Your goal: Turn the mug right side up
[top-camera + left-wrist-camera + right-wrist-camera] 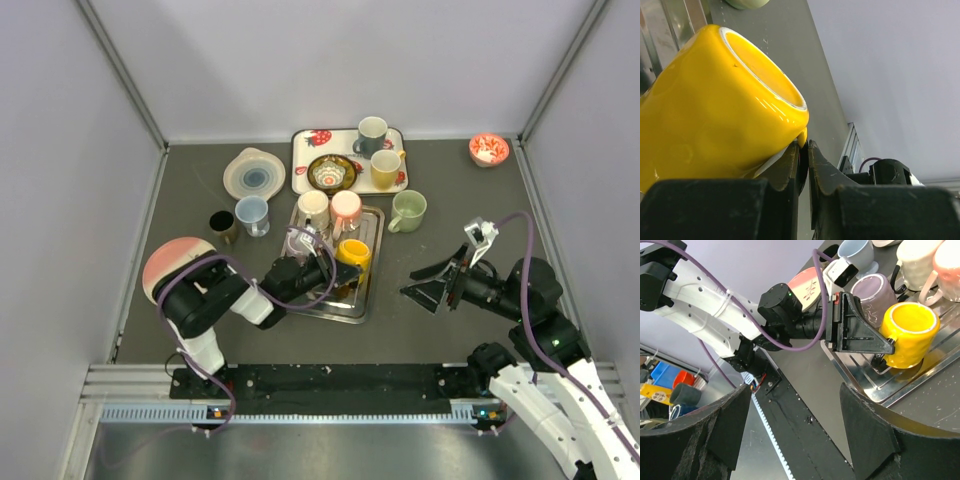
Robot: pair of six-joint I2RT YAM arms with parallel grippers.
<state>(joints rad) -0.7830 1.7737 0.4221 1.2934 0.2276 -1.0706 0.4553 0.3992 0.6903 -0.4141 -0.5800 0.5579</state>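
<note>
The left gripper (pixel 805 150) is clamped on the handle of the yellow mug (pixel 715 115). The mug is upright (mouth facing up), low over the metal tray (pixel 865 385) and beside a lilac cup (pixel 872 295). The right gripper (pixel 425 283) hangs spread wide above the table (pixel 450 330), right of the tray.

- The yellow mug (pixel 353 254) is crowded at 12 o'clock by the pink mug (pixel 346 209) and at 10 o'clock by the lavender mug (pixel 299 241).
- Bare table (pixel 395 255) is left at 3 o'clock.
</note>
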